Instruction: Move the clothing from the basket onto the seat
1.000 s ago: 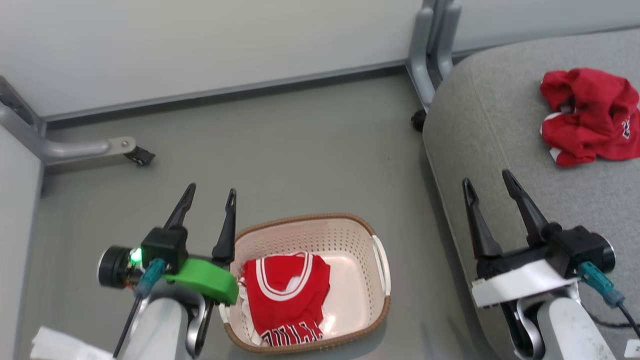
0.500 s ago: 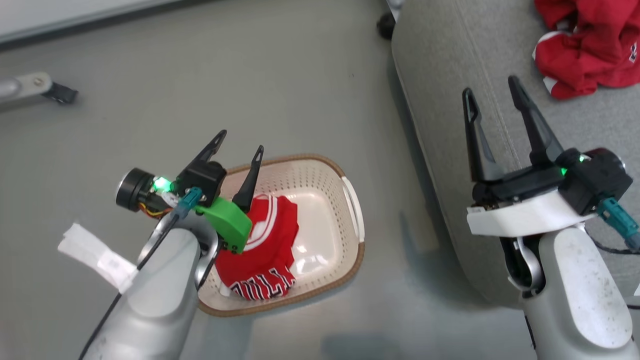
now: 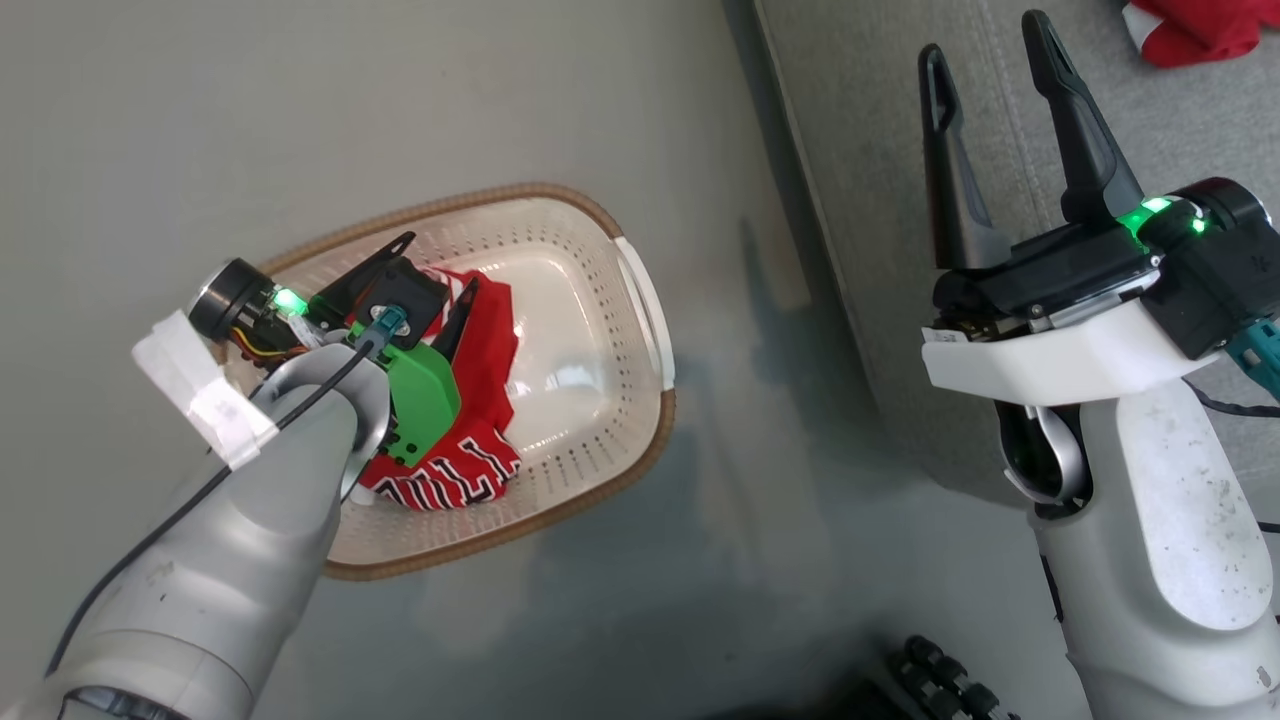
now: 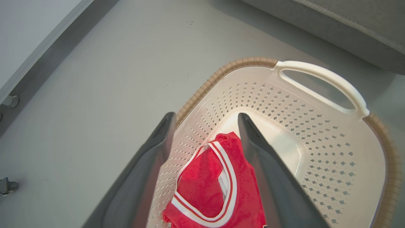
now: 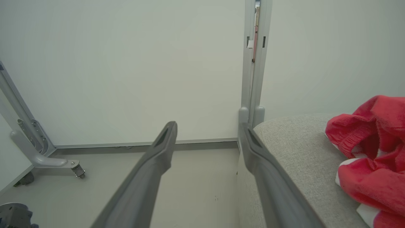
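Observation:
The cream perforated basket (image 3: 610, 230) with a brown rim (image 4: 221, 69) stands on the floor left of the seat. In it lies the red jersey (image 3: 490, 340) with white-striped trim (image 4: 208, 186), bunched toward its left side. My left gripper (image 3: 438, 262) hangs open inside the basket, just above the jersey, its fingers (image 4: 253, 142) straddling the collar without touching it. Open too, my right gripper (image 3: 982, 35) hovers over the light-grey seat (image 3: 880, 150) near its rounded edge. The white-trimmed red piece (image 5: 370, 158) lies on the seat (image 5: 300, 152), beyond the right gripper (image 5: 207, 124).
Grey floor (image 3: 300, 100) surrounds the basket. A white wall with a grey post (image 5: 253, 63) and a metal frame foot on a caster (image 5: 74, 169) stand behind. A dark ribbed part (image 3: 940, 680) shows at the head view's bottom edge.
The head camera has tilted down, shifting the whole picture. My left gripper has moved from beside the basket to over it and down toward the jersey. The right gripper has stayed open.

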